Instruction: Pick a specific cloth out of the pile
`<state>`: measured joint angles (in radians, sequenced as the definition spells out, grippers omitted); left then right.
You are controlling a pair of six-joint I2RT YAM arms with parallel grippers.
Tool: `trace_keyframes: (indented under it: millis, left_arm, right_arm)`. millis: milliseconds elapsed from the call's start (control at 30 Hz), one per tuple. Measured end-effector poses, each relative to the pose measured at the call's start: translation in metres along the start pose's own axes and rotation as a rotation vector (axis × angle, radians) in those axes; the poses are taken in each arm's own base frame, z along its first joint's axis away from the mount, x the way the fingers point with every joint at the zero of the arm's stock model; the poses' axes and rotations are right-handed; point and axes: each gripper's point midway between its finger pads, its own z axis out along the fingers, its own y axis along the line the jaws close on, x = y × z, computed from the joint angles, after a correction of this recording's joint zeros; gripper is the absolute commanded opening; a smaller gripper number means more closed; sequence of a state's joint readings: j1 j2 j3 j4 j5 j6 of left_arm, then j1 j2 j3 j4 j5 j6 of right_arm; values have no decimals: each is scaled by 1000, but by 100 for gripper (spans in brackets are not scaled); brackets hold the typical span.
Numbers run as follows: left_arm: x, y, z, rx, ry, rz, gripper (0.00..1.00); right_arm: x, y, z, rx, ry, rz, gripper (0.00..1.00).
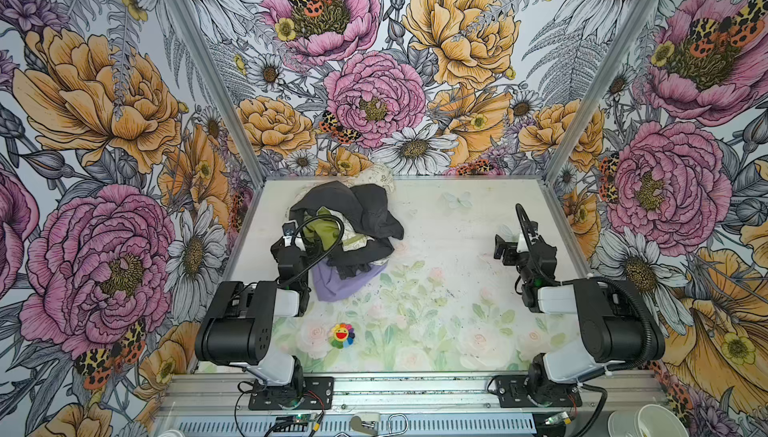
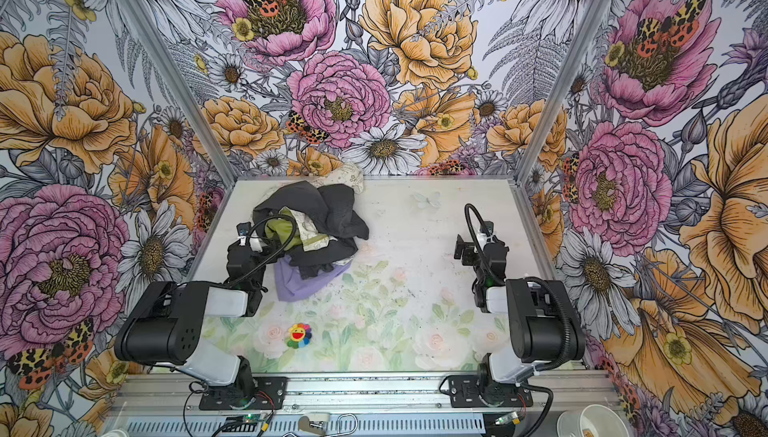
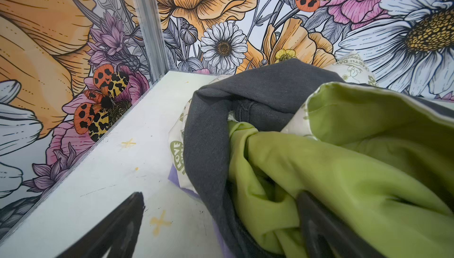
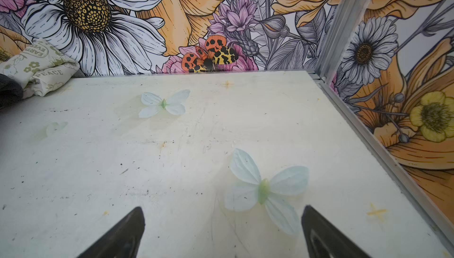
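The left gripper sits at the left edge of the pile, on the far-left part of the table. In the left wrist view its jaws stand spread wide. One finger is over bare tabletop and the other finger lies against the folds of the olive-green cloth. A fold of the dark grey garment runs between them, and nothing is clamped.

The pile lies just right of that gripper and reaches back to the far wall. In both top views the dark grey garment drapes over its top and right side, the olive-green cloth shows in a hollow on its left, and a cream patterned piece pokes out at the far end against the wall.

The cloth, plain lavender, is at the near edge of the pile. Its far part is buried under the grey folds, and its near part is spread flat on the table, close beside the left arm's wrist. Only a sliver of it shows in the left wrist view.

Nearer, and well apart from the pile, a small smiling rainbow flower lies on the table.

Far to the right, the right gripper hangs over bare tabletop near the right wall. Its jaws are spread and empty, with printed pale butterflies below.
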<state>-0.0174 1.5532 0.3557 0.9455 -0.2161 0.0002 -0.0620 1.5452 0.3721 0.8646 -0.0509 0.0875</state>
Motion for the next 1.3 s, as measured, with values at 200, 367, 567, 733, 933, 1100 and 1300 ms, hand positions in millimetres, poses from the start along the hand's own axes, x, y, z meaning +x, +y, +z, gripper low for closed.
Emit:
trace_keyframes:
  millis: [200, 367, 567, 733, 933, 1100, 1300]
  left_arm:
    - [0, 0, 0, 0, 0, 0, 99]
    - [0, 0, 0, 0, 0, 0, 99]
    - [0, 0, 0, 0, 0, 0, 99]
    - [0, 0, 0, 4, 1, 0, 99]
    - [0, -1, 0, 7, 1, 0, 99]
    - [-1, -1, 0, 2, -2, 0, 99]
    - [-38, -10, -25, -8, -86, 9, 99]
  right_arm:
    - [0, 0, 0, 3, 0, 0, 99]
    - [0, 1, 0, 2, 0, -2, 99]
    - [0, 1, 0, 2, 0, -2, 100]
    - [-1, 1, 0, 2, -2, -2, 100]
    - [-2, 1, 1, 2, -3, -2, 100]
    - [-2, 3, 0, 8, -3, -9, 100]
    - [-28, 7, -15, 33, -49, -29, 100]
